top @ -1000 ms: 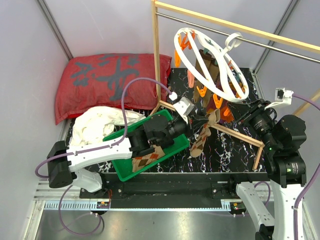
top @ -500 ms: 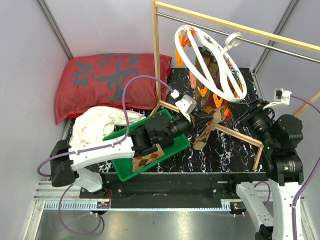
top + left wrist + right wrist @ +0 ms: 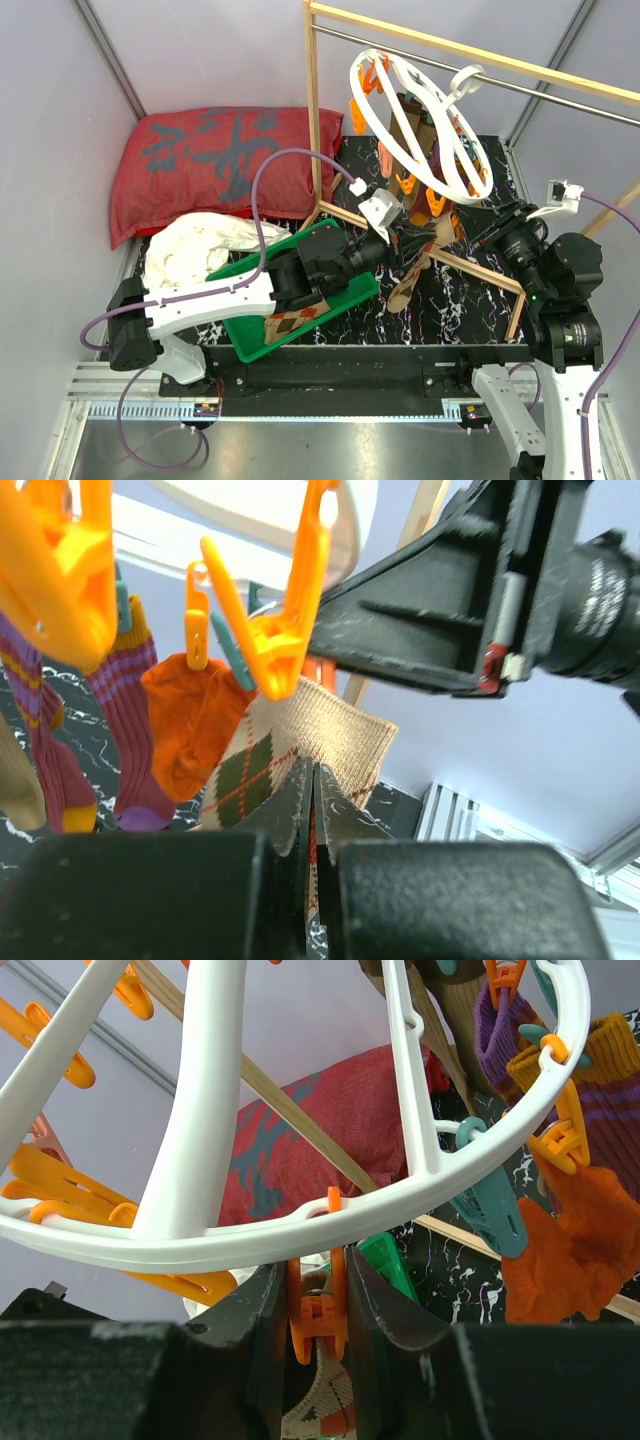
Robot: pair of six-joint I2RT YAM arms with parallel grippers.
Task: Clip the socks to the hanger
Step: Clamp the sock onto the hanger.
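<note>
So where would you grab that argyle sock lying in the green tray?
Probably its bare near end, pinched from straight above: the argyle sock lies flat in the green tray, whose walls block a sideways approach, and the left arm hides its far part.

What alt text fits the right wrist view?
The right gripper pinches an orange clip between its black fingers, under the rim of the white hanger, with an argyle sock showing just below. A purple sock and an orange sock hang at right; a red pillow lies behind.
</note>
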